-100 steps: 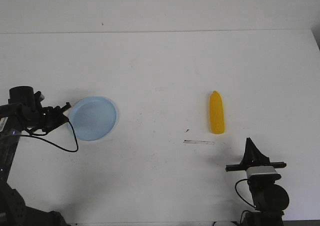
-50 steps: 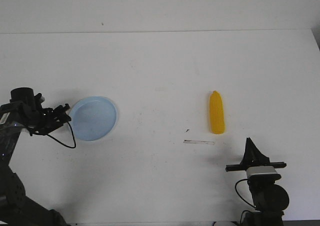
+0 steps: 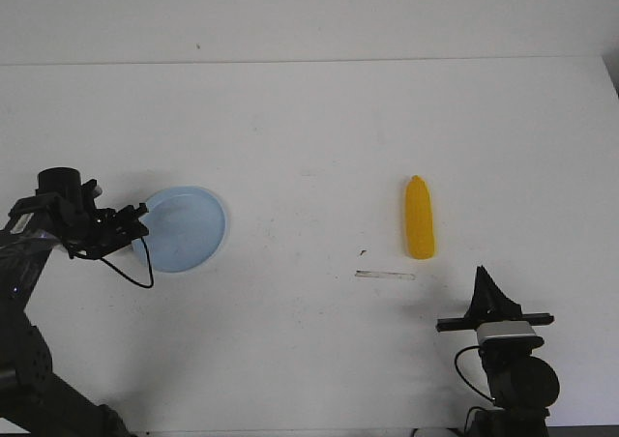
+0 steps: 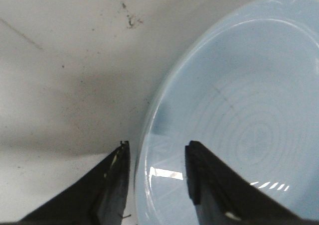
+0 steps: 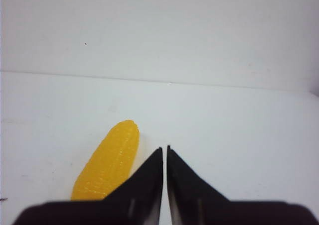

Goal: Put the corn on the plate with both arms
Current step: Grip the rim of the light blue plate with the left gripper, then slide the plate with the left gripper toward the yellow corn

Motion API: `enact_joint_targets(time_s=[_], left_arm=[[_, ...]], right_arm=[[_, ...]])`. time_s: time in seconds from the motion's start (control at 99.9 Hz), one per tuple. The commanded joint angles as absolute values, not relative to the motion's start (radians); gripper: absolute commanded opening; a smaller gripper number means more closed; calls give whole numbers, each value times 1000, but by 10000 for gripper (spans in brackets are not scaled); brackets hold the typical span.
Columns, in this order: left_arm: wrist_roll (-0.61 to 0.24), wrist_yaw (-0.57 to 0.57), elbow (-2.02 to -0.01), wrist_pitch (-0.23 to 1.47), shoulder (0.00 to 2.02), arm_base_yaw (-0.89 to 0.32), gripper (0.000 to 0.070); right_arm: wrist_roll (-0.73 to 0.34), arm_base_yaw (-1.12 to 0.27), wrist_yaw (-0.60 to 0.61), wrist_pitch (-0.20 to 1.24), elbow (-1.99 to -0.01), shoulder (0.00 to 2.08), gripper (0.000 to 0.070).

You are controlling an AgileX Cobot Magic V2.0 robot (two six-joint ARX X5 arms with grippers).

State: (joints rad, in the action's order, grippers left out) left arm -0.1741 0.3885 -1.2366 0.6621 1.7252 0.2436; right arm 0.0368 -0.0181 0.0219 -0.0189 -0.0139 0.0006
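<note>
The pale light-blue plate (image 3: 184, 227) lies on the white table at the left. My left gripper (image 3: 138, 222) is open at the plate's left rim. In the left wrist view the plate's rim (image 4: 149, 115) runs between the two fingers, one finger outside it and one over the plate; my left gripper (image 4: 157, 153) straddles it and is closing. The yellow corn (image 3: 419, 218) lies lengthwise at the right of the table, tip pointing away. My right gripper (image 3: 482, 280) is shut and empty, near the front edge in front of the corn. In the right wrist view the corn (image 5: 108, 160) lies beside my shut right gripper (image 5: 165, 149).
A thin dark streak (image 3: 385, 275) marks the table just in front of the corn. A black cable (image 3: 131, 273) hangs from the left arm beside the plate. The table's far edge meets a white wall.
My left gripper has moved right, from just outside the plate to straddling its left rim. The plate, the corn and the right arm have not moved.
</note>
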Motion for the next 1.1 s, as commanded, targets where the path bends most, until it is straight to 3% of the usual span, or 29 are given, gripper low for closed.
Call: enact_joint_targets(time_s=[0.0,0.24,0.35,0.57,0.64,0.89,1.091], left_arm=[[-162,389,-1251,664,1753,239,189],[-162,384,-1251,658,1754,228,184],[-162,374,-1251,657,1754,228,75],[-162,317,-1250,654,1775,226,68],[-162,317,-1250,661,1777,222,0],[-168,321,-1250,658,1748,198,0],[-191,390,-1250,657,1676,149,1]], right_arm=[[27,-19,19,-30,-13,1,16],[27,-19,19,-30,-13,1,16],[27,-19,19,-30,-13,1,16],[27,-19,19,-30,-13,1,16],[27,-19,19,-30,-13,1,16],[27,-19,19,-30,-13,1,16],[27,-19,19,-30,-13,1,16]])
